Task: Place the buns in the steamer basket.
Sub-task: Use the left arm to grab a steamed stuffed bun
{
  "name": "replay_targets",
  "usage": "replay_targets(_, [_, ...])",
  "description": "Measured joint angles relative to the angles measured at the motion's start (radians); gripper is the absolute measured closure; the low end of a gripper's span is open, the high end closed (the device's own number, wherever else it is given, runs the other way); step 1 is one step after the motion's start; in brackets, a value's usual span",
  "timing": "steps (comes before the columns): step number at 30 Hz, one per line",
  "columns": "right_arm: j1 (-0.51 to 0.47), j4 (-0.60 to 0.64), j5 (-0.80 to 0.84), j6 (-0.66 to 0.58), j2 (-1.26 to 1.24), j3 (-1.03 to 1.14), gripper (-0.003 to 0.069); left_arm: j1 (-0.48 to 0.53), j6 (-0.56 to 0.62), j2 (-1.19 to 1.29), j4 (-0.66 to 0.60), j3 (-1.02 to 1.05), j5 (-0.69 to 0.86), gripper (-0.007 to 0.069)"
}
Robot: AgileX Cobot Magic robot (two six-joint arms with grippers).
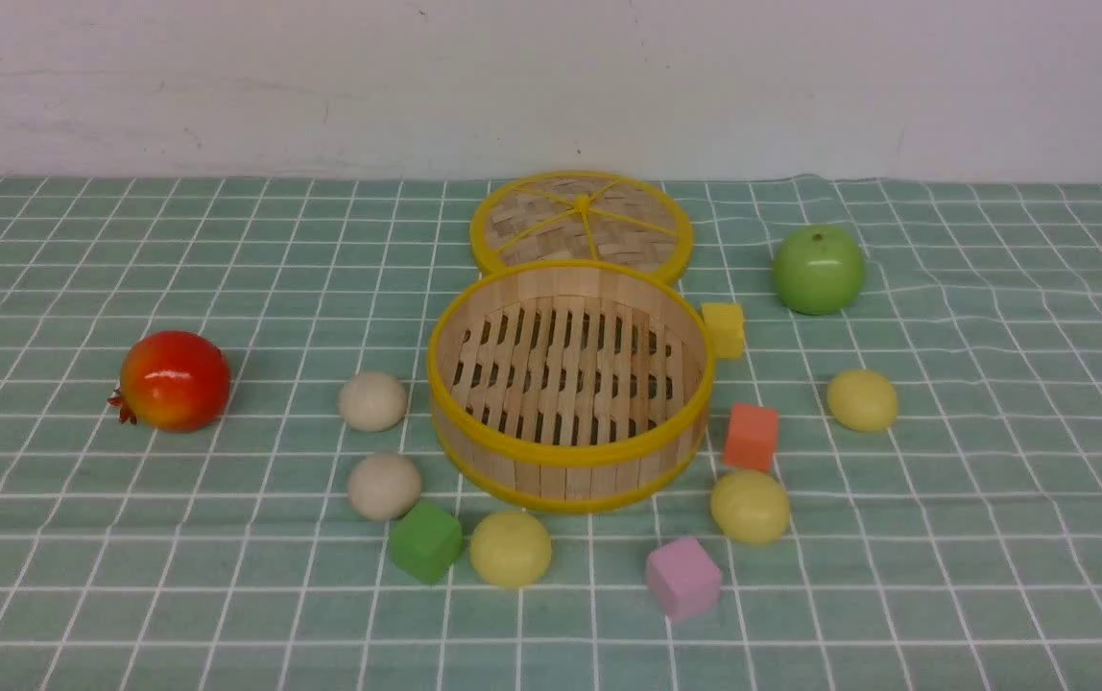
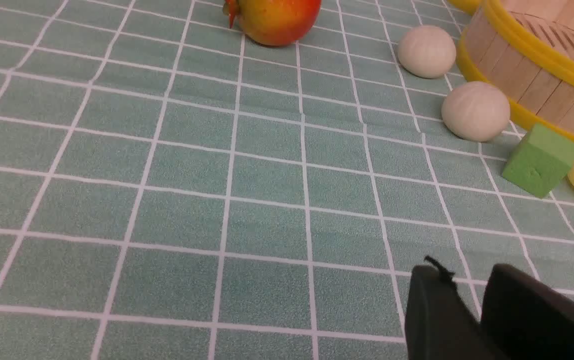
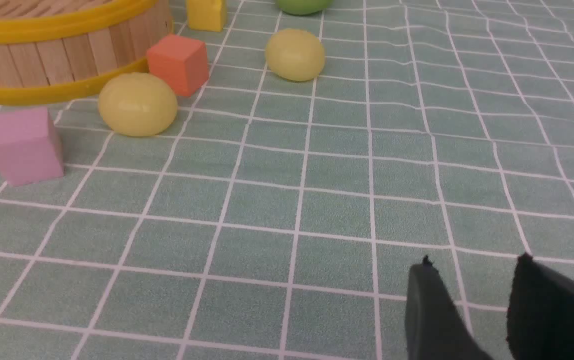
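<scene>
Left gripper (image 2: 467, 280) and right gripper (image 3: 474, 265) hang parted, empty; smooth round buns (image 1: 372, 401) look light, slippery, so pinch each across its middle.

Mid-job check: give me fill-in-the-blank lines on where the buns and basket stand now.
Count of buns inside the steamer basket: ___.
Both off-white buns lie on the basket's ___ side.
The woven lid lies ___ the basket.
The cube nearest the green apple is ___.
Missing words: zero, left, behind, yellow.
</scene>
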Motion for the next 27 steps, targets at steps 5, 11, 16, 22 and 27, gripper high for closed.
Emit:
replay_targets(5, [0.0,0.0,0.0,0.0,0.0,0.0,0.0419,0.0,0.0,0.0,0.0,0.0,0.0,0.0474])
replay_targets(11, [0.0,0.0,0.0,0.0,0.0,0.0,0.0419,0.0,0.0,0.0,0.0,0.0,0.0,0.047])
replay_targets(16, [0.0,0.0,0.0,0.0,0.0,0.0,0.0419,0.0,0.0,0.0,0.0,0.0,0.0,0.0466])
replay_targets(22, [0.0,0.0,0.0,0.0,0.0,0.0,0.0419,0.0,0.0,0.0,0.0,0.0,0.0,0.046])
replay_targets(27, [0.0,0.0,0.0,0.0,0.0,0.0,0.0419,0.0,0.0,0.0,0.0,0.0,0.0,0.046])
